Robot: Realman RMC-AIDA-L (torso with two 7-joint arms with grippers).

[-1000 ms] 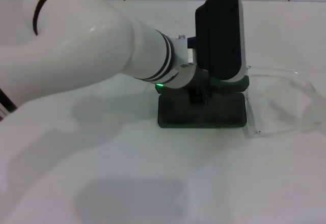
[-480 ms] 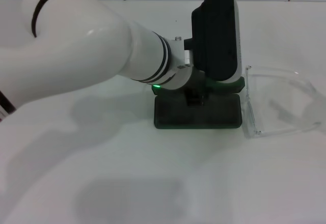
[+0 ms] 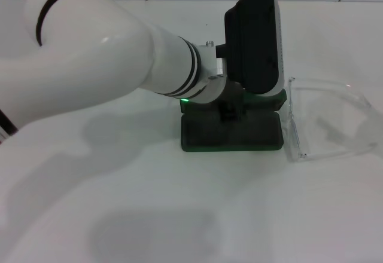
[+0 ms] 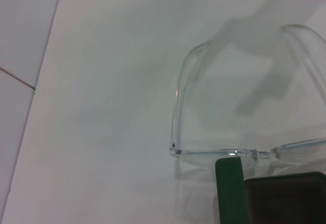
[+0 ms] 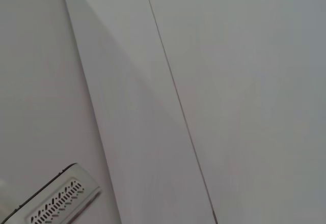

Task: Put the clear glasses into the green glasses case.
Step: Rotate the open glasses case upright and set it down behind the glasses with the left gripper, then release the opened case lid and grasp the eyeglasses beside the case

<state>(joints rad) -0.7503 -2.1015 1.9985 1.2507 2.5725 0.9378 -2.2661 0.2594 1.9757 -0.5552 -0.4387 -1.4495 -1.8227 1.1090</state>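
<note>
the white table (image 3: 179, 215) is a smooth, matte surface that fills most of the head view, with a soft grey shadow low in front. across it reaches the left arm (image 3: 90, 54), a thick, glossy white cylinder with black ring seams and a small green light at the wrist, ending in a rounded black and white wrist housing. under that housing the left gripper (image 3: 232, 109) comes down as a short dark block over the green glasses case (image 3: 230, 134); whether its fingers are open or closed cannot be told, since the housing hides them. the case sits directly beneath the gripper, a dark green rectangular shell with rounded corners, its lid looking raised from the head view, though only one green edge and a dark corner show in the wrist view. the clear glasses (image 3: 326, 119) lie just beside the case on the far side from the arm's elbow, colourless glossy plastic with thin curved arms unfolded and resting flat, the front bar (image 4: 234, 154) close along the case's short end. the right gripper is not in view.
</note>
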